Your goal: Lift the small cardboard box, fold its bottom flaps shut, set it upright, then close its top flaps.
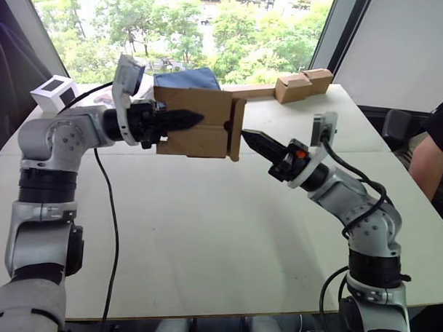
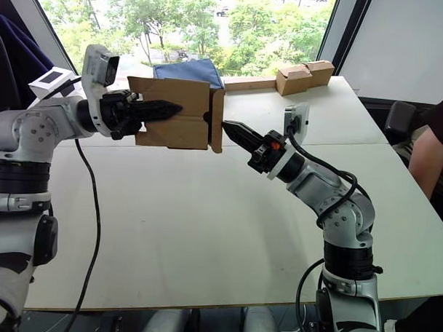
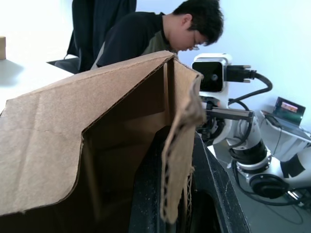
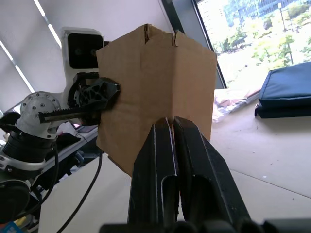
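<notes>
The small cardboard box (image 1: 197,136) hangs on its side above the table, plain brown, its flapped end turned to the right. My left gripper (image 1: 198,119) is shut on one wall of it: one black finger (image 1: 181,119) lies along the outside, and the corrugated wall edge (image 3: 177,160) runs between the fingers in the left wrist view. My right gripper (image 1: 246,135) is shut, its pointed tips (image 4: 171,124) against the seam of the folded end flaps (image 4: 160,82).
The white table (image 1: 204,238) lies below both arms. At its far edge are a white cube box (image 1: 55,92), a blue folded pad (image 1: 188,79) and paler tan boxes with a long strip (image 1: 303,83). A person (image 1: 437,144) sits at the right.
</notes>
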Motion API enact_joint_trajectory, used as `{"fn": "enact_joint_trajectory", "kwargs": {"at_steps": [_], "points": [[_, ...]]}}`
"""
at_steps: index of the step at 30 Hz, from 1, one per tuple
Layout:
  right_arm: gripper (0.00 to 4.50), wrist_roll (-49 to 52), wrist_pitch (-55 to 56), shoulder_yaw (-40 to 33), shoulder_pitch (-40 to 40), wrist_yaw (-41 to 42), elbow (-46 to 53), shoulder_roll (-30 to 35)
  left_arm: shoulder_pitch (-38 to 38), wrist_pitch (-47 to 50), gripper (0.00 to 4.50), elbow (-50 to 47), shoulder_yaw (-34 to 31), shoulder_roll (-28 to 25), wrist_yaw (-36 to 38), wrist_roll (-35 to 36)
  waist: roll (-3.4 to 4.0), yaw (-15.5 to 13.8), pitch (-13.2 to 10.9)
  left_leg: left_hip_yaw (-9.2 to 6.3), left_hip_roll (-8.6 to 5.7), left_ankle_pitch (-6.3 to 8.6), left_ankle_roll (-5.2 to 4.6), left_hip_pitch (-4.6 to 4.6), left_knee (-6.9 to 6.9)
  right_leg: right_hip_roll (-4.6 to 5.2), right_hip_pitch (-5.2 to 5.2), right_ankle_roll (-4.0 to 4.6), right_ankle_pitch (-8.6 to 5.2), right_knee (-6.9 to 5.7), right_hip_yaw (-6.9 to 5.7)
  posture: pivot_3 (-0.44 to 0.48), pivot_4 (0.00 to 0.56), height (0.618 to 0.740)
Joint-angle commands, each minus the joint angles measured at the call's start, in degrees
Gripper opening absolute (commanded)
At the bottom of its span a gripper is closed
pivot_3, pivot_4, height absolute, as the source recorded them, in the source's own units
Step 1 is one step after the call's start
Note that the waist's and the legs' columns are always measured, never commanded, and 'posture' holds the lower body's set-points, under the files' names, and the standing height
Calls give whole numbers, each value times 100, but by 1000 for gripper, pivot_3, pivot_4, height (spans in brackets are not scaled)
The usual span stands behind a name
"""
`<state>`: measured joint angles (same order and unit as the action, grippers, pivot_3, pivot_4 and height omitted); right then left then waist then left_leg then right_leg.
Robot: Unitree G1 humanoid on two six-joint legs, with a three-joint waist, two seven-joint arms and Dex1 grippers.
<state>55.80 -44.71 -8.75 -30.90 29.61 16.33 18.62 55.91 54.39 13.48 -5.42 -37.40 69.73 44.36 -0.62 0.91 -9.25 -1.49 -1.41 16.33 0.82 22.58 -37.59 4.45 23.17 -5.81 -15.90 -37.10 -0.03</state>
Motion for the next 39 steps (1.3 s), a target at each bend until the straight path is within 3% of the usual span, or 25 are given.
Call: {"fn": "enact_joint_trajectory", "kwargs": {"at_steps": [1,5,8,13,28,31,34,39], "points": [[104,233,7,-21,13,19,256,-75,138,-113,0,-62,-82,-20,40,-6,0,-1,0,0,0,0,0,0,0,0,0,0,0,0,0,0,150,740],[104,245,30,16,40,23,206,-99,166,-136,0,-20,-66,-10,65,-39,0,-8,0,0,0,0,0,0,-2,0,-1,0,0,0,0,0,150,740],[793,226,71,33,46,10,169,-166,172,-123,0,-39,-62,-8,71,-30,0,-1,0,0,0,0,0,0,-2,0,-1,0,0,-1,0,0,150,740],[2822,248,89,25,62,-36,146,-288,176,-98,0,-63,-67,-8,70,-21,0,2,0,0,0,0,0,0,-2,0,0,0,0,-1,0,0,150,740],[2822,509,134,-61,147,-191,-12,-723,181,-60,0,-95,-126,-21,54,35,0,-2,0,0,0,0,0,0,-2,0,0,0,0,-1,0,0,150,740],[2031,479,185,-49,197,-219,-54,-788,147,1,0,-195,-155,-40,66,109,0,4,0,0,0,0,0,0,-2,0,0,0,0,-1,0,0,150,740],[904,487,219,-62,209,-234,-100,-822,150,26,0,-221,-171,-45,61,139,0,4,0,0,0,0,0,0,-2,0,0,0,0,-1,0,0,150,740],[904,528,304,-97,215,-292,-171,-924,164,33,0,-212,-200,-44,55,156,0,9,0,0,0,0,0,0,-1,-1,0,0,0,-1,0,0,150,740]]}}
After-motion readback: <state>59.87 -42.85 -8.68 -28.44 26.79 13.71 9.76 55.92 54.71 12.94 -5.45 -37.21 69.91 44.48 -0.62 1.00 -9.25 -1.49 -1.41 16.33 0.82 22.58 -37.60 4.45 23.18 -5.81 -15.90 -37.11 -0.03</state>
